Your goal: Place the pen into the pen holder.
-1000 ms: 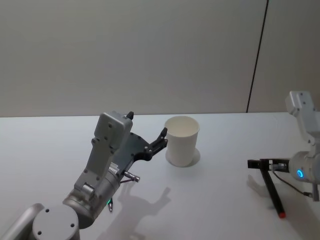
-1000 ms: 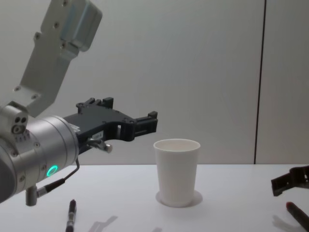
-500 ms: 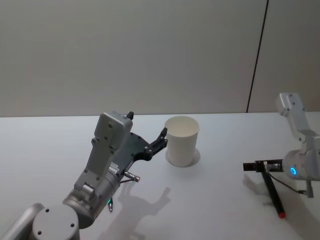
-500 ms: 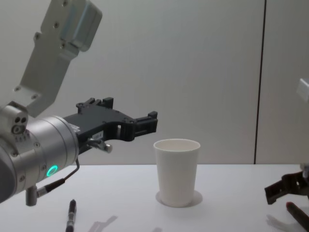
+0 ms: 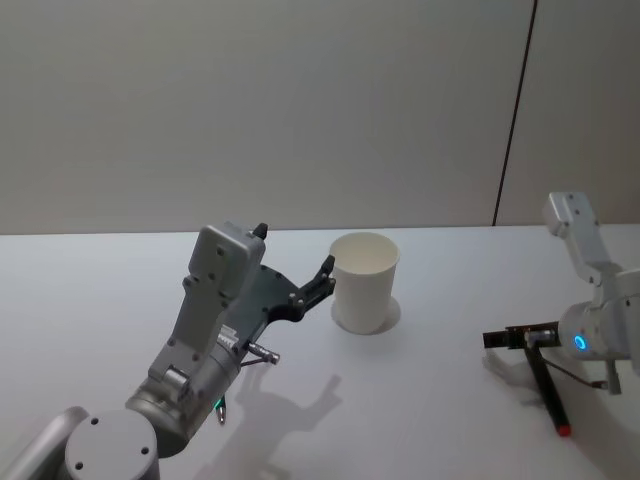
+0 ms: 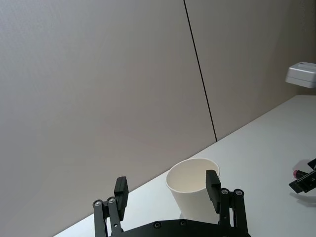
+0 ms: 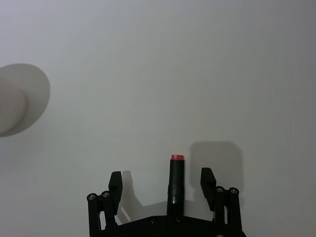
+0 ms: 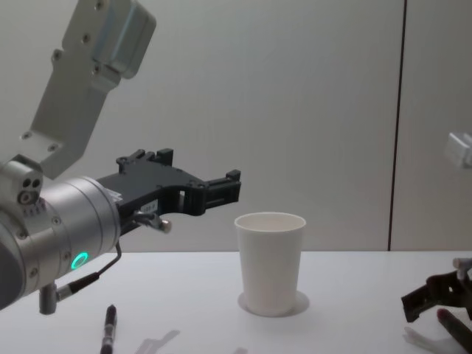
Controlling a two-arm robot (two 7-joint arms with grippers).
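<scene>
Right gripper (image 7: 161, 176) low over table (image 5: 440, 400), jaws spread astride red-tipped pen (image 7: 176, 185), left gripper (image 6: 167, 186) raised, spread, beside pen holder (image 5: 364, 282).

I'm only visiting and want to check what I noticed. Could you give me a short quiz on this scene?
1. True or false: the black pen with a red tip lies on the white table, not in the white paper cup.
2. The left gripper, open, hovers: A) beside the cup B) over the pen C) inside the cup.
3. Fill in: the right gripper, low over the pen with a finger on each side, is ___ (open/shut).

Key: 1 true; 2 A; 3 open.
</scene>
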